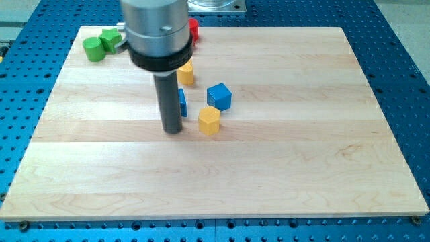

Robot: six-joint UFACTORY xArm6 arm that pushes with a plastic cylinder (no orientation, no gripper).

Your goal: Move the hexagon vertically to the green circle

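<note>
A yellow hexagon block [209, 120] lies near the board's middle. My tip [173, 130] rests on the board just to its left, apart from it. The green circle block [93, 49] sits at the view's top left, with a second green block [111, 38] touching it on its right. A blue cube [219, 96] lies just above the hexagon. Another blue block [183, 102] is mostly hidden behind my rod. A second yellow block [186, 72] lies above that, partly hidden by the arm's housing.
A red block [193, 29] peeks out at the view's top edge, right of the arm's housing. The wooden board [302, 154] lies on a blue perforated table [403, 40].
</note>
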